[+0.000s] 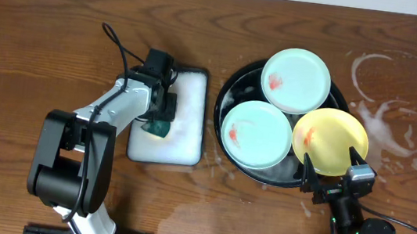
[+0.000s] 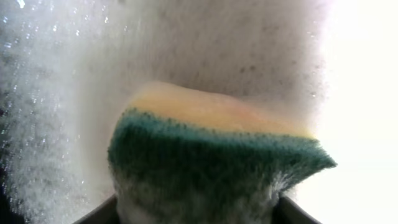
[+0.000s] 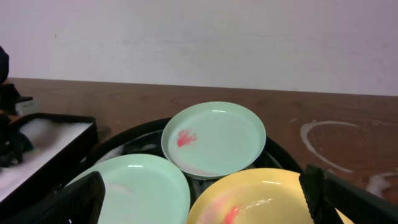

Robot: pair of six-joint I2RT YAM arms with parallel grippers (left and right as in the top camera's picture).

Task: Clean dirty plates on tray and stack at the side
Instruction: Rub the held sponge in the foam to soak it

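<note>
Three plates lie in the black tray: a mint one at the back, a mint one at front left and a yellow one at front right, each with a red smear. My right gripper stands open at the tray's near edge, its fingers either side of the yellow plate without touching it. Over the rectangular tray, my left gripper is shut on a green and yellow sponge, which bulges out between the fingers.
Whitish soapy rings and streaks mark the bare wood right of the black tray. The rectangular tray holds foam. A wet patch lies on the table in front. The left arm's cable loops over the wood.
</note>
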